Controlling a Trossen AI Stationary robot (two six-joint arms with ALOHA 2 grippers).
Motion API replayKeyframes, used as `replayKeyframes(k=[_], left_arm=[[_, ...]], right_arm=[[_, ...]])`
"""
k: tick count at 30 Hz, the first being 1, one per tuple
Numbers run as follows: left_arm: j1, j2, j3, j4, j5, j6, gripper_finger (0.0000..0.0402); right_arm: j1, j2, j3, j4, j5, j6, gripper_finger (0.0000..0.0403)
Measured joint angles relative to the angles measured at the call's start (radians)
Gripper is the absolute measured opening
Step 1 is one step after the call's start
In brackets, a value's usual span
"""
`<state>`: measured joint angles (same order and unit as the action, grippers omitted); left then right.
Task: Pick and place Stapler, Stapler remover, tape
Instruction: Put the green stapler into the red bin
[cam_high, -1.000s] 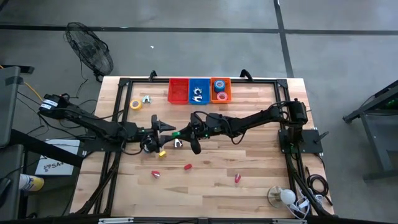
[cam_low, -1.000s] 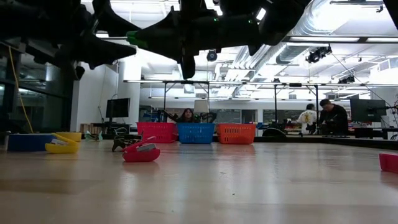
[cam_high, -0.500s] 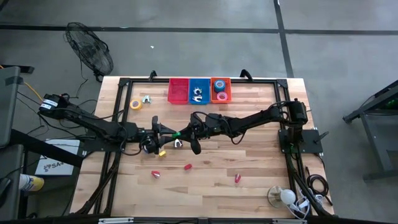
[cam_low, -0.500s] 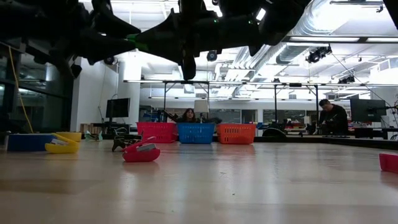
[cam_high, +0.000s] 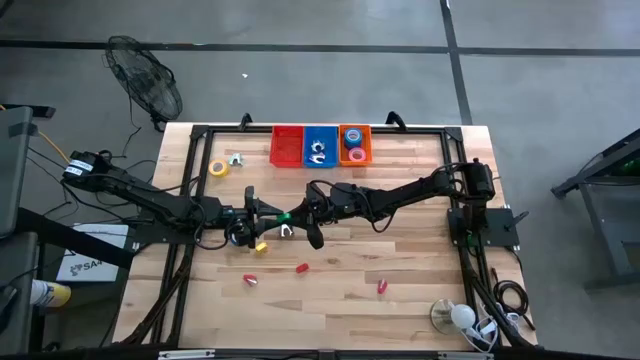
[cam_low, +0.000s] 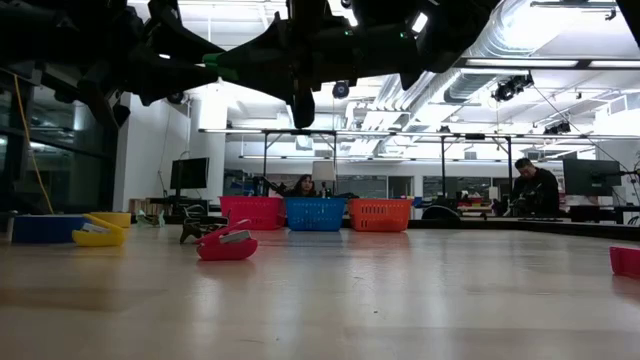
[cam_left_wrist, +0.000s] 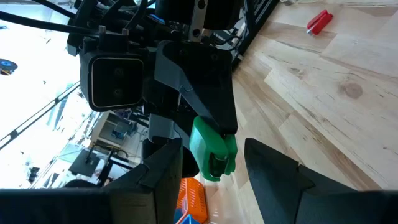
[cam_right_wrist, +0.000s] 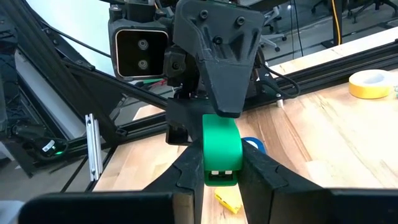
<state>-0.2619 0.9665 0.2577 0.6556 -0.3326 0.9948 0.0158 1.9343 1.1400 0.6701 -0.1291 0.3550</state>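
A small green stapler (cam_high: 284, 215) hangs above the middle of the table between my two grippers, which meet tip to tip. My right gripper (cam_right_wrist: 221, 177) reaches in from the table's right and is shut on it. My left gripper (cam_left_wrist: 211, 171) comes from the table's left and is still part open around the stapler's other end. In the low view the stapler (cam_low: 213, 62) shows high above the board. Yellow tape (cam_high: 217, 168) and a stapler remover (cam_high: 235, 158) lie on the table at the far left. My left gripper has the green stapler's end (cam_left_wrist: 214, 152) between its two fingers, coming level from the table's left. The stapler is clear of the table. How far back it reaches I cannot tell. My right gripper pinches the green stapler's two sides (cam_right_wrist: 222, 149) between its two fingers, coming about level from the table's right. The stapler sticks out ahead of the fingers toward the left gripper, lifted clear of the table.
Red (cam_high: 287, 145), blue (cam_high: 320, 145) and orange (cam_high: 355, 143) bins stand at the far edge, the orange one holding tape rolls. Under the grippers lie a yellow stapler (cam_high: 261, 245) and blue tape (cam_right_wrist: 255, 144). Red staplers (cam_high: 301, 268) lie nearer the front.
My left gripper has partly closed around the green stapler held by my right gripper. Neither hand has shifted, and the stapler has stayed where it was.
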Motion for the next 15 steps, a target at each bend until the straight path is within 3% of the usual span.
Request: replayKeyframes(k=[6,15], left_arm=[[0.000,0.000,0.000,0.000,-0.003,-0.005,0.0156],[0.000,-0.001,-0.001,0.000,-0.004,-0.002,0.0074]], right_arm=[[0.000,0.000,0.000,0.000,0.001,-0.004,0.0064],[0.000,0.000,0.000,0.000,0.001,0.000,0.0065]])
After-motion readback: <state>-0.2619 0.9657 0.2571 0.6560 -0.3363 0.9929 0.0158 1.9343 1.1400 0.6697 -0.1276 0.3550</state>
